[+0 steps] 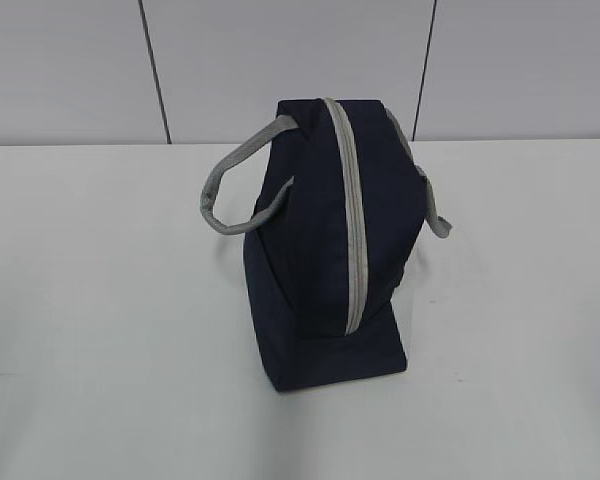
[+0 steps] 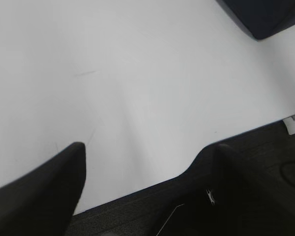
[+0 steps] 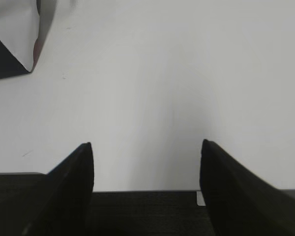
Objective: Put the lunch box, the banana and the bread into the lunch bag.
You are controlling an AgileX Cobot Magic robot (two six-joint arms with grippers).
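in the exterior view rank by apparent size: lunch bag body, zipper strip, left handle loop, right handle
1. lunch bag body
2. zipper strip
3. left handle loop
4. right handle, mostly hidden behind the bag, so true size is unsure

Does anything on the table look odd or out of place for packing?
Yes. The bag stands alone on the table, zipper closed, and no lunch box, banana or bread shows in any view.
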